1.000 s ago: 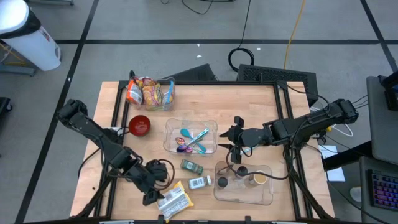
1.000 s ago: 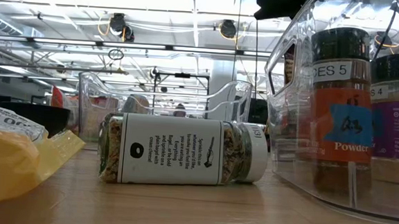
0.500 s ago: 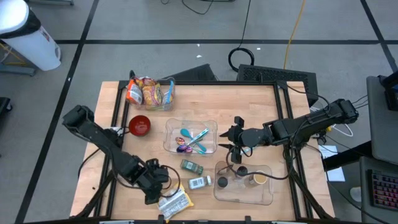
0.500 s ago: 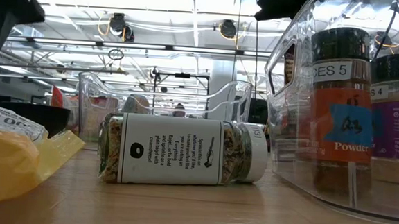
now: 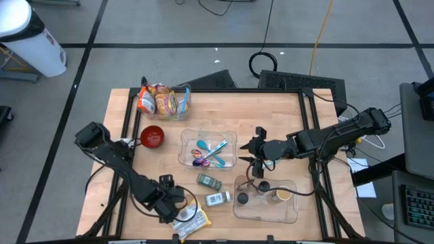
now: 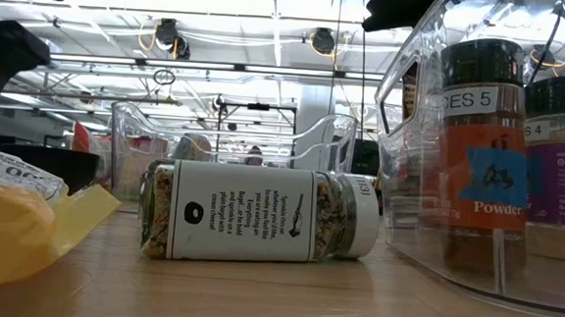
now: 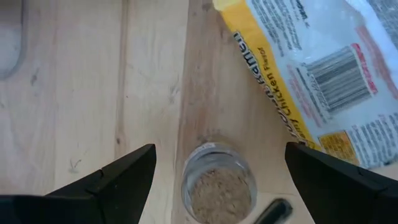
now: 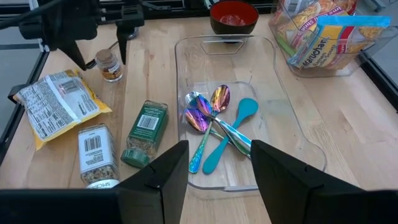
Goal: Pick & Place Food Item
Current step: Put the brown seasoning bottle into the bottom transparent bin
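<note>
Spice jar (image 7: 216,182) stands upright near the worktop's (image 5: 285,122) front-left corner, beside the ramen packet (image 5: 189,220). Left pincer (image 7: 217,168) hangs over it, fingers spread wide either side, probably lining up a grasp. Right pincer (image 8: 214,163) waits half-open, empty, near the spoon tray (image 5: 186,139). Wooden worktop; lab floor around.

surface (image 5: 285,122): light wood grain, black frame
bowl (image 5: 152,136): red
ramen packet (image 7: 323,68): yellow edge, white back, black barcode and print
small jar (image 7: 218,186): clear glass, tan powder inside
green jar (image 8: 144,131): dark green label and cap
spoons (image 8: 208,115): iridescent purple-gold, one teal
spice bottle (image 6: 481,151): orange label, blue patch, black cap
left pincer (image 7: 217,174): black
</note>
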Action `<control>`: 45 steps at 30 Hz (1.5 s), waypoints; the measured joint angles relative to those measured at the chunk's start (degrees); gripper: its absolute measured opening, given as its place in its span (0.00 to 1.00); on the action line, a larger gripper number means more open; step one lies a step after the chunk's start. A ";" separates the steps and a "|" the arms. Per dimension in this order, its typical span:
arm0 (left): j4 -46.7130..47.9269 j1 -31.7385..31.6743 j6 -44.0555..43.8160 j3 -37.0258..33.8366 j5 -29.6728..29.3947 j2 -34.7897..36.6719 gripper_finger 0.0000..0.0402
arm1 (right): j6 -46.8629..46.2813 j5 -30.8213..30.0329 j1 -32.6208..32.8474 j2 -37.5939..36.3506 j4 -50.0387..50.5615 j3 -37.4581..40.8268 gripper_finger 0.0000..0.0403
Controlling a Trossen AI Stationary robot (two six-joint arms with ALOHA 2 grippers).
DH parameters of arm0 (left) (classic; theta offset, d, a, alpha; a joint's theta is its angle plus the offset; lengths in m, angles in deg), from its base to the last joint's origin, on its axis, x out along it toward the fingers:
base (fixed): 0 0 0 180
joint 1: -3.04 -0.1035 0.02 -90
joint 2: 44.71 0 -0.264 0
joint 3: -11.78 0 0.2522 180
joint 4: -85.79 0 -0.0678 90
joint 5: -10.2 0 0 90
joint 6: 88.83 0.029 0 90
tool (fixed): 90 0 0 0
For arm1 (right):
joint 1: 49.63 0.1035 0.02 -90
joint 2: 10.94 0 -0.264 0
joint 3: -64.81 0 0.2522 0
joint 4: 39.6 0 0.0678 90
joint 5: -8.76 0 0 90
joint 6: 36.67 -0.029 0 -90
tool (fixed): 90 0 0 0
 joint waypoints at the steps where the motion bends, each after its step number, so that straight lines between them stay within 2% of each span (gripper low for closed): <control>1: -0.01 0.01 -0.02 0.00 -0.09 -0.21 0.90 | -0.02 0.00 0.00 0.00 0.01 0.00 0.41; 11: -0.10 0.10 0.00 0.00 3.53 -3.76 0.90 | -0.02 0.01 0.02 0.00 -0.04 0.00 0.41; 36: -0.69 -0.01 1.80 0.00 6.85 -3.81 0.89 | -0.04 0.03 0.02 0.00 -0.02 0.00 0.41; 40: -0.57 -0.04 0.91 0.00 7.06 -3.81 0.84 | -0.04 0.03 0.02 0.00 -0.03 0.00 0.41; 45: -0.50 -0.65 -0.93 0.00 7.59 -3.81 0.70 | -0.04 0.03 0.02 0.00 -0.03 0.00 0.41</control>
